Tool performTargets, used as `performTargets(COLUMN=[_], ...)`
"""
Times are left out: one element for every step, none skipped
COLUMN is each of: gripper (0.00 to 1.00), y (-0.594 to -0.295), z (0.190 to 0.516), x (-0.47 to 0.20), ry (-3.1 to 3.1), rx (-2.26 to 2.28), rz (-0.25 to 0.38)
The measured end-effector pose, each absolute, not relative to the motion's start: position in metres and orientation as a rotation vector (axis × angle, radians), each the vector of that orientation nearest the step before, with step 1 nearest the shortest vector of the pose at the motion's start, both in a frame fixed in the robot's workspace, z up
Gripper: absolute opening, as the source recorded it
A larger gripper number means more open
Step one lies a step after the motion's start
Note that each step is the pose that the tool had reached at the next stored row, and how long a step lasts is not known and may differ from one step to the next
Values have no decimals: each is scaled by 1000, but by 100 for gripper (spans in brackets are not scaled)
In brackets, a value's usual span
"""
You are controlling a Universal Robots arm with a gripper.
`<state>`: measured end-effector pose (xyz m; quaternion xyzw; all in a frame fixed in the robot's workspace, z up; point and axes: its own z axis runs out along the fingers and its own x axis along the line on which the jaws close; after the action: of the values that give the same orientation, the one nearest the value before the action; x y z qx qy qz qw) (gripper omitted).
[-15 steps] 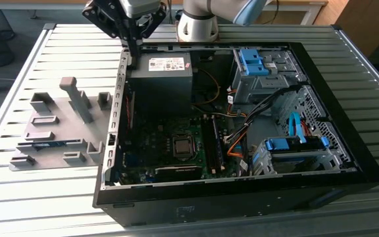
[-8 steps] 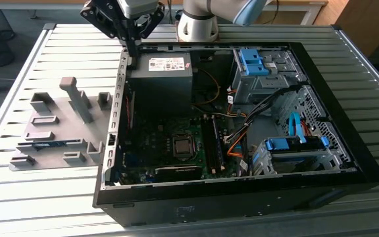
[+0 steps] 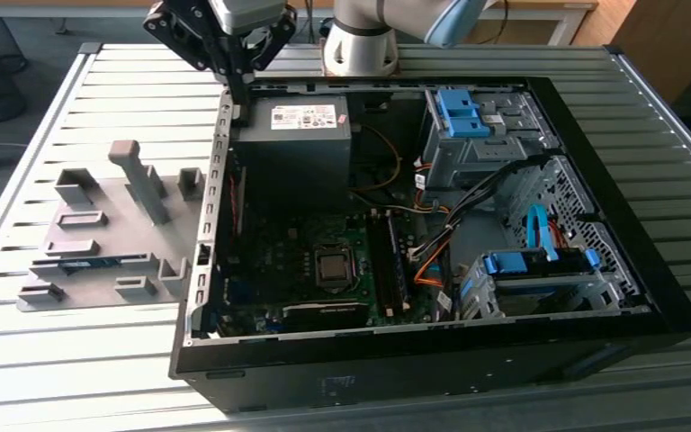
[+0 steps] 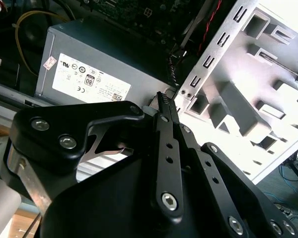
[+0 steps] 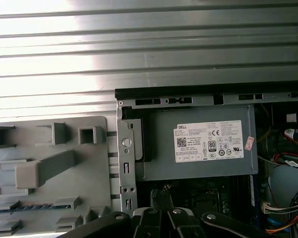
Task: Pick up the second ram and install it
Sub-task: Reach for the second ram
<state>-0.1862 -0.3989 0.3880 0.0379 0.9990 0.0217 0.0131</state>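
Second ram is sitting in the grey holder block on the slatted metal table, so not picked up yet. It's lying on edge in one of the long slots near the front of the holder, on the exterior view's left of the open PC case. In the first wrist view you can see it as a thin blue-green strip tucked between the holder's grey ridges. The gripper is nowhere near it. It hangs up over the back corner of the case, right above the case wall that faces the holder and just beside the power supply with its white label. As for the claw, the two black fingers look pinched together down to a single point, and there's nothing between them, so it's closed and empty-handed. Inside the case the motherboard lies flat, with its long black slots running beside the CPU socket. I can't tell from here whether a stick sits in any of them.
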Motion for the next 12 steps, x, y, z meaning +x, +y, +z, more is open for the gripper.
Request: performTargets(gripper=[11, 11, 11, 11, 11, 11, 11, 11, 11, 11, 11, 11], y=[-399, -399, -399, -399, -399, -399, -399, -399, -399, -399, -399, -399], z=[388, 388, 388, 388, 388, 388, 387, 387, 387, 387, 387, 387], x=[-187, -187, -187, -188, -188, -188, -189, -189, -189, -190, -190, -191], ry=[3112, 3113, 3113, 3112, 3112, 3112, 3112, 3113, 3112, 3112, 3112, 3113], rx=[118, 118, 118, 118, 118, 118, 118, 118, 118, 118, 118, 118], rz=[68, 68, 68, 68, 68, 68, 68, 68, 68, 68, 68, 68])
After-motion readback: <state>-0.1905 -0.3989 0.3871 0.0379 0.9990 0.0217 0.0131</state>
